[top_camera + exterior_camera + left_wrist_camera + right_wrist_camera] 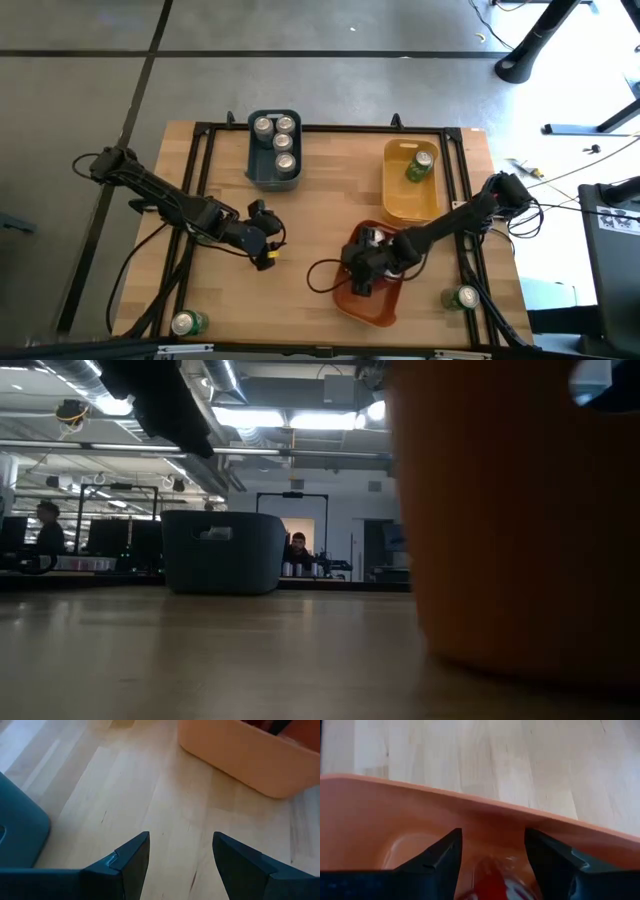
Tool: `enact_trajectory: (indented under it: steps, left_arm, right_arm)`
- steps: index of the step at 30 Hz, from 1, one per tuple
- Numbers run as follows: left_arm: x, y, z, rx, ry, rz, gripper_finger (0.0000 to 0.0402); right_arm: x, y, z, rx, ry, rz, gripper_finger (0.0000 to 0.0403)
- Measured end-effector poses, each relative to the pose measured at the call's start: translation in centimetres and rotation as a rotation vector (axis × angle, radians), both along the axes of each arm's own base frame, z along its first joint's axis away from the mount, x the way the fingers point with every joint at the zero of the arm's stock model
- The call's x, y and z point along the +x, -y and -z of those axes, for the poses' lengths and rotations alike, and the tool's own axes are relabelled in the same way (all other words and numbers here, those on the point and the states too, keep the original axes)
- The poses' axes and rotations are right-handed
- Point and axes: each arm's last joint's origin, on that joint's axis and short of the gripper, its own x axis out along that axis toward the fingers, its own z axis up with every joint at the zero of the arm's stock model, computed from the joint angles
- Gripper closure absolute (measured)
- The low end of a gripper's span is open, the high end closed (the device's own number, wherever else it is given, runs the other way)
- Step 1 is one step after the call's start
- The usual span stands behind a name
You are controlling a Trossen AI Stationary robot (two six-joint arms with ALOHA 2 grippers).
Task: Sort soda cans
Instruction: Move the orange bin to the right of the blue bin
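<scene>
The tabletop (320, 210) carries three bins. Inside the orange bin (385, 305) the right hand (492, 865) is seen spread around a red can (492, 880); whether it is pinched cannot be told. The left hand (180, 860) is held spread over bare wood

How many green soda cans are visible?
3: one in the yellow bin at, one at the table's near-left corner, one near-right. The right arm may hide more.
</scene>
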Motion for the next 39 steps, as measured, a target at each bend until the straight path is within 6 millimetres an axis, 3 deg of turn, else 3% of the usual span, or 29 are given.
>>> enact_trajectory:
  steps: [19,27,34,39]
  left_arm:
    - [0.0,0.0,0.0,-0.001,0.001,0.000,0.0194]
    - [0.0,0.0,0.0,0.007,-0.003,0.006,0.0194]
    - [-0.2,0.5,0.0,0.008,-0.007,0.026,0.0194]
    - [-0.6,1.1,0.1,0.002,-0.009,0.045,0.0194]
  right_arm:
    - [5.8,3.8,1.5,-0.063,0.271,-0.025,0.0189]
    - [6.2,4.4,0.9,-0.073,0.287,-0.019,0.0189]
    - [4.1,1.6,-5.7,-0.029,0.230,-0.061,0.0189]
    - [2.1,-3.0,-7.7,0.150,0.156,-0.179,0.0189]
